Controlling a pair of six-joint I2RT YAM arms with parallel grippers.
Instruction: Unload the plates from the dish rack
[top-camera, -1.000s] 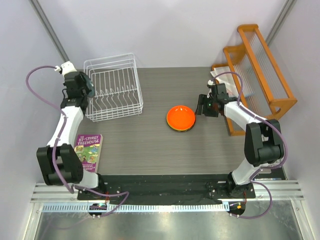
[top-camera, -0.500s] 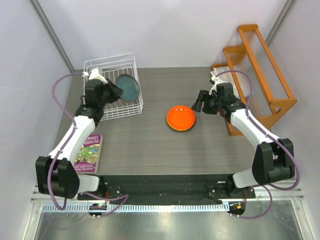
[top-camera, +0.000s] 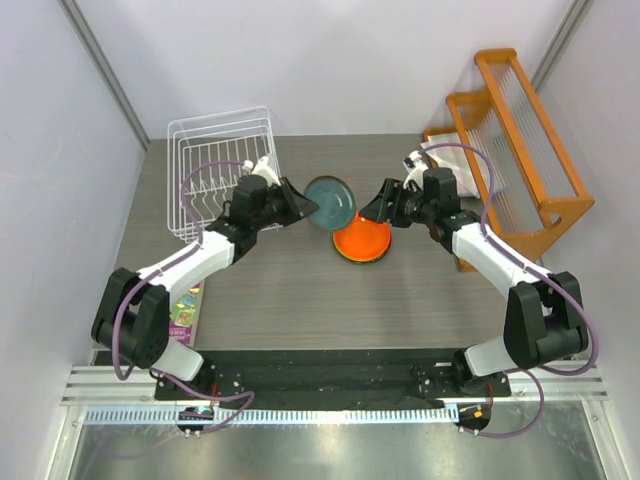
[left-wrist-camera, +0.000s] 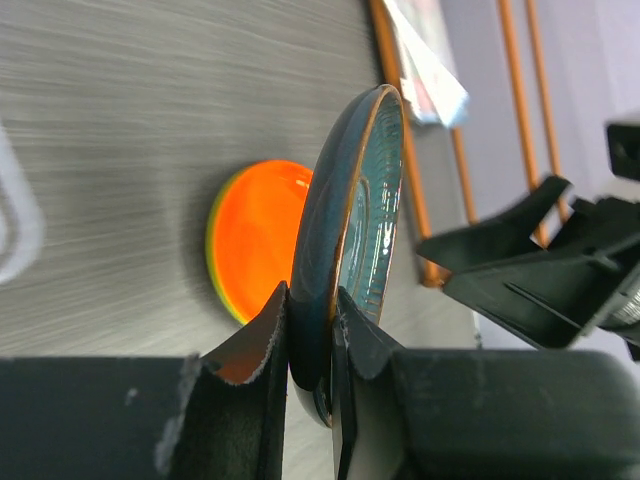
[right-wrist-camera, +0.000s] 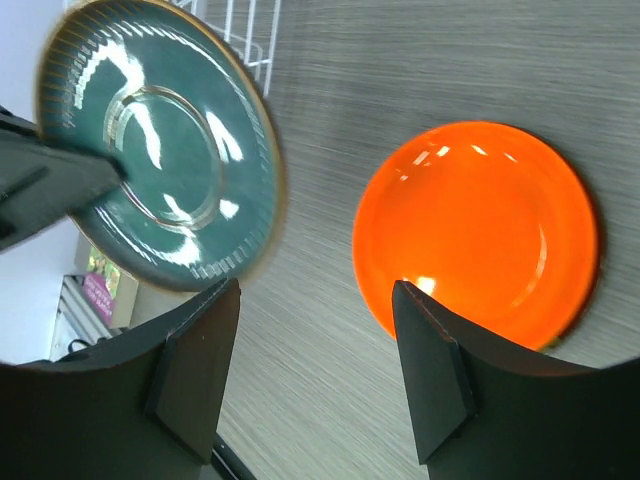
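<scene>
since half a second ago the left arm has swung out from over the rack toward the table's middle, carrying a plate, and the right arm has edged left toward it.

nearest the arm bases, a purple-covered paperback book (top-camera: 184, 312) lies on the grey wood-grain table (top-camera: 300, 290), mostly hidden behind the left arm.

the left gripper (top-camera: 305, 207) pinches the dark teal round plate with an orange-brown rim (top-camera: 330, 202) by its edge. the left wrist view shows both fingers pressed on the rim, with the plate's lower edge cut off behind them. the plate is held on edge above the table, its glossy face turned to the right gripper (top-camera: 385, 205), whose fingers are spread wide and hold nothing.

just beside and below the teal plate, the orange round plate (top-camera: 362, 240) lies flat on the table. a thin lime-green edge (left-wrist-camera: 213, 250) shows under it; what else lies beneath cannot be made out.

farther back, the white wire dish rack (top-camera: 222, 165) stands at the left. an orange wooden rack with clear slats (top-camera: 520, 140) stands at the right, its near end hidden by the right arm.
</scene>
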